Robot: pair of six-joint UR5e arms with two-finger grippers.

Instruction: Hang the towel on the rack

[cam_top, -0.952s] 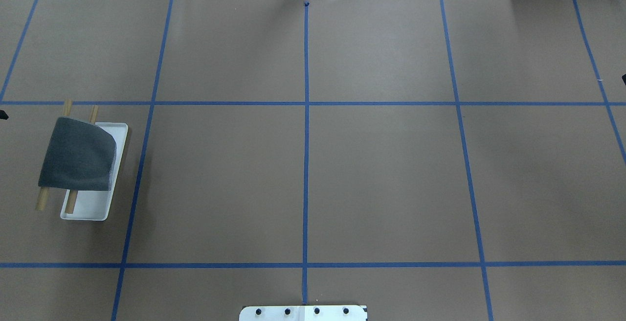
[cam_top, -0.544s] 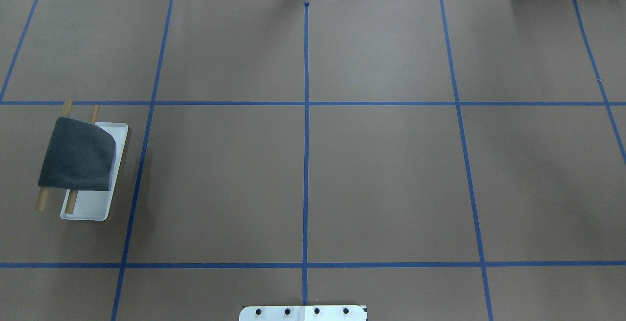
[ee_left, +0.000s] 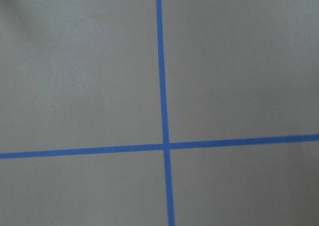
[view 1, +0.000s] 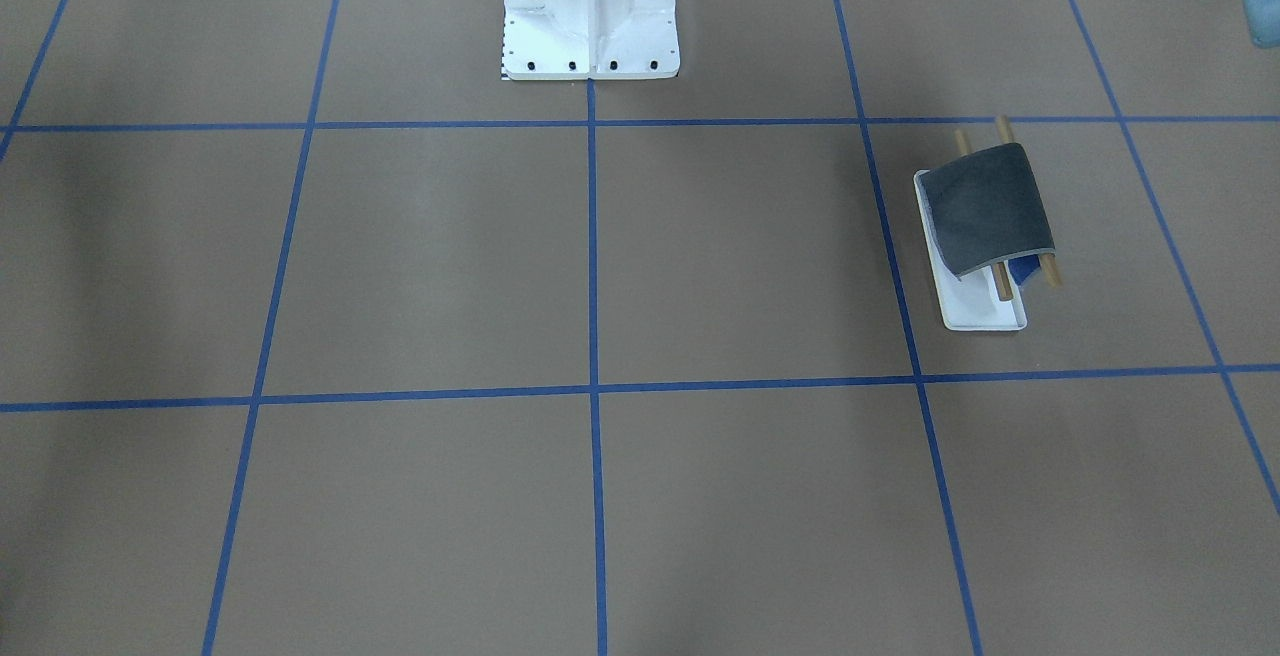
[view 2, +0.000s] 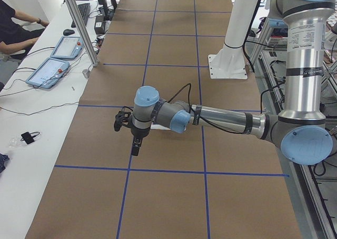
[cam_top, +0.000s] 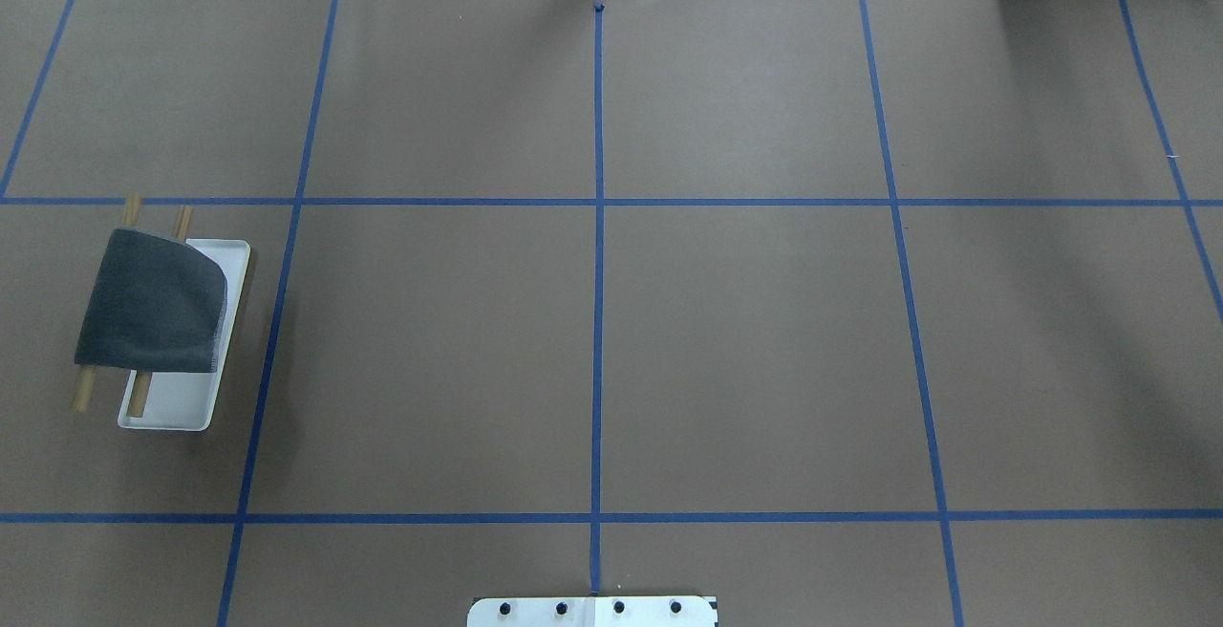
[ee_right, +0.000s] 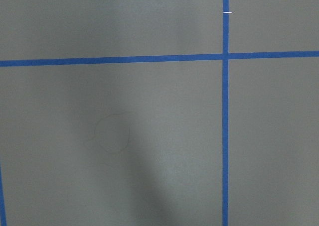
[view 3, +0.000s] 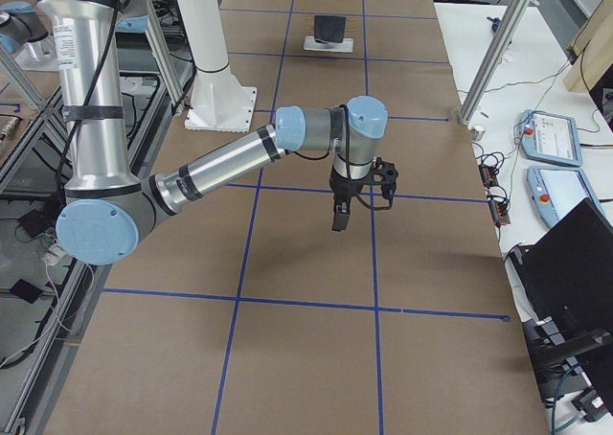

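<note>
The dark grey towel (cam_top: 153,302) lies draped over the two wooden rods (cam_top: 84,399) of the rack, whose white tray base (cam_top: 177,402) stands at the table's left. In the front-facing view the towel (view 1: 988,208) arches over the rods and its blue patch (view 1: 1022,269) shows underneath, above the tray (view 1: 975,314). The left gripper (view 2: 136,144) shows only in the exterior left view, hanging above the table, apart from the towel. The right gripper (view 3: 340,215) shows only in the exterior right view, far from the rack (view 3: 330,28). I cannot tell whether either is open or shut.
Brown paper with a blue tape grid (cam_top: 598,202) covers the table. The white bolted robot pedestal (view 1: 590,11) stands at the robot's edge. Operators' tablets (view 2: 52,70) and cables lie on the white bench beyond the far edge.
Small dark tips at the left and right edges of the overhead view one second ago are gone from it. The towel and rack have not moved.
</note>
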